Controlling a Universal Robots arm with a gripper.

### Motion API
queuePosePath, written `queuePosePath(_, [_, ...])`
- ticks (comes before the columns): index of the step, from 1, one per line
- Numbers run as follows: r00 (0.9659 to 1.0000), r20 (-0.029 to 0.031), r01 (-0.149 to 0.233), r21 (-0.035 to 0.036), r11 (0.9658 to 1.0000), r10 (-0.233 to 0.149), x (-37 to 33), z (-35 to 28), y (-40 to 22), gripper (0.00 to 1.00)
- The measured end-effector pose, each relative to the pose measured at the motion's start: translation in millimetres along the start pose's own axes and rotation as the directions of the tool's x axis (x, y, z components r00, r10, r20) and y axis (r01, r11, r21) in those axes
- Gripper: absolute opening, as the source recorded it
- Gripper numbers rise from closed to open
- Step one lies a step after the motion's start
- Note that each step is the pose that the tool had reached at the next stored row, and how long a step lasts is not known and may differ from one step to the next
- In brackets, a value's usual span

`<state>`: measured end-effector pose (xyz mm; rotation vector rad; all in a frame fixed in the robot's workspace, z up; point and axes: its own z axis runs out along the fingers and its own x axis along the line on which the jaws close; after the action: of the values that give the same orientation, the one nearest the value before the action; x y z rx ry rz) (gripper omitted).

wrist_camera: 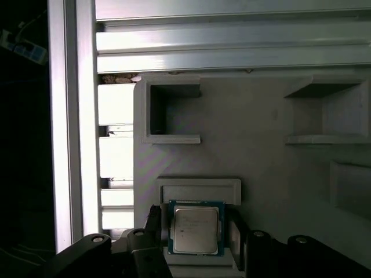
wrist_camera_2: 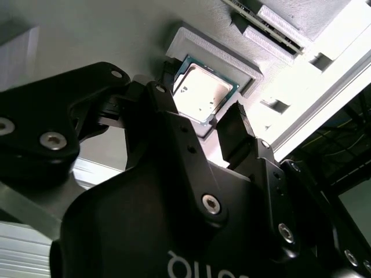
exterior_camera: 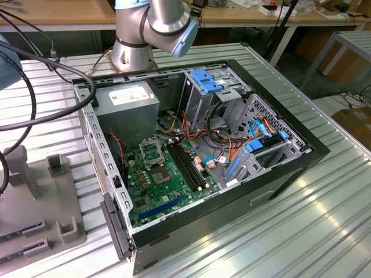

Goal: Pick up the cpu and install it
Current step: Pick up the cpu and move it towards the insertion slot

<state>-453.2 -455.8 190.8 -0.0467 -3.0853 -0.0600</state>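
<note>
One cpu (wrist_camera: 196, 230) in grey tray (wrist_camera: 255, 162), one hand (wrist_camera_2: 202, 99) straddling, fingers (wrist_camera_2: 235, 126) spread

In the exterior view the upper edge cuts off the arm (exterior_camera: 156, 23), so that only its base and one joint are seen. The grey holder plate (exterior_camera: 35, 202) at the exterior view's left runs out of the picture at the left and lower edges. In the second wrist view the black body of the gripper (wrist_camera_2: 202, 95) hides a part of the pale nest (wrist_camera_2: 220, 55) around the cpu (wrist_camera_2: 200, 92), and the print on the cpu's face is too small to tell.
</note>
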Motion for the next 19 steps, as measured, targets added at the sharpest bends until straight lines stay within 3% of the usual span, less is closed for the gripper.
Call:
queuePosePath(8, [1.0000,-0.0002,0.000,0.0001,1.0000,0.000,0.0,0.1,-0.1,0.55])
queuePosePath(9, [1.0000,-0.0001,0.000,0.0001,1.0000,0.000,-0.2,0.1,-0.1,0.48])
queuePosePath(11, [1.0000,-0.0001,0.000,0.0004,1.0000,0.000,-0.8,0.1,0.0,0.48])
queuePosePath(19, [1.0000,0.0000,0.001,0.0067,1.0000,-0.001,-2.9,-1.1,0.1,0.48])
